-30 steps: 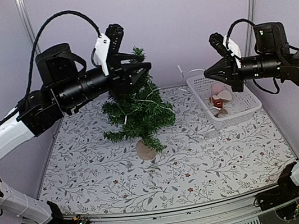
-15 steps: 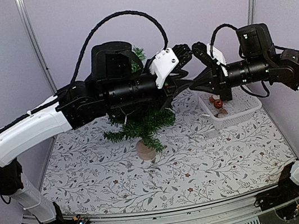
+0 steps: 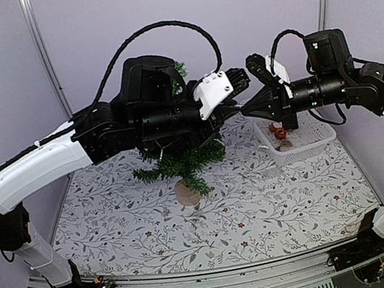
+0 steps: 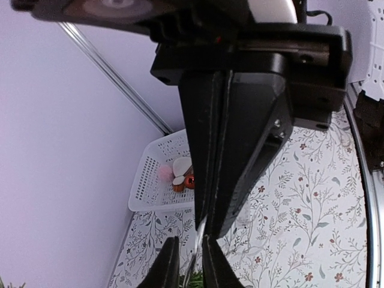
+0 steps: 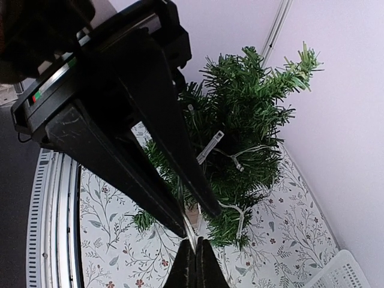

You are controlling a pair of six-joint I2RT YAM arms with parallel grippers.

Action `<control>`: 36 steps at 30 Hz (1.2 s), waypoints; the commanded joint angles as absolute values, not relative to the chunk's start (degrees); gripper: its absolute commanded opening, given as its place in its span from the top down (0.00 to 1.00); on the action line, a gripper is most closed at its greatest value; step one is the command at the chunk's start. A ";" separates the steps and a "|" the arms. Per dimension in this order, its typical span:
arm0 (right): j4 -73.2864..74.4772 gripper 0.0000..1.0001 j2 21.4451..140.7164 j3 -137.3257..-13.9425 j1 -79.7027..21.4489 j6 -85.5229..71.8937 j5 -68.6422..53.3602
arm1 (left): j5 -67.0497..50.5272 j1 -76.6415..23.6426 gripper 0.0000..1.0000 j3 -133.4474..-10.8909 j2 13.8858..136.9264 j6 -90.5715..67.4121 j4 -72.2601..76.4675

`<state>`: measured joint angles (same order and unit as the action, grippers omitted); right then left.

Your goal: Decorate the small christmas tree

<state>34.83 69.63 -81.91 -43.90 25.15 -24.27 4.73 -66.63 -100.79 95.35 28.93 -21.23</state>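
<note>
The small christmas tree point(image 3: 180, 164) stands on its pale stump point(image 3: 187, 192) mid-table, mostly hidden behind my left arm. It also shows in the right wrist view point(image 5: 252, 120), with a clear light string point(image 5: 237, 159) draped over its branches. My right gripper point(image 3: 244, 111) is shut on the end of that string point(image 4: 201, 240), held in the air right of the tree. My left gripper point(image 3: 233, 109) meets it tip to tip. The left gripper's fingers point(image 4: 189, 240) stand slightly apart around the string. In the right wrist view the right gripper point(image 5: 195, 243) pinches the string just below the left gripper point(image 5: 198, 221).
A white perforated basket point(image 3: 308, 141) sits at the right back of the floral tablecloth and holds red and pale ornaments point(image 3: 278, 130). It shows too in the left wrist view point(image 4: 150, 180). Lilac walls enclose the back and sides.
My left arm has swung from the tree's top across to the right. My right gripper has moved left, and the two grippers now meet at the string.
</note>
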 commanded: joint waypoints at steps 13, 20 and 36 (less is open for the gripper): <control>20.79 0.32 63.03 -69.01 -40.82 18.60 -24.07 | 3.17 -64.22 1.00 -99.78 92.00 26.75 -15.25; 7.61 0.06 55.70 -51.30 -35.65 12.38 -23.85 | 0.79 -61.96 1.00 -99.04 89.68 22.57 -12.15; -20.87 0.24 61.14 -29.82 -34.73 7.04 -27.06 | -1.94 -59.48 1.00 -99.26 88.95 18.75 -8.06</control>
<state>-10.41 57.84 -30.52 -35.05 8.38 -24.51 -0.95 -60.38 -99.37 89.97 19.99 -10.17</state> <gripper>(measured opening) 0.773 0.008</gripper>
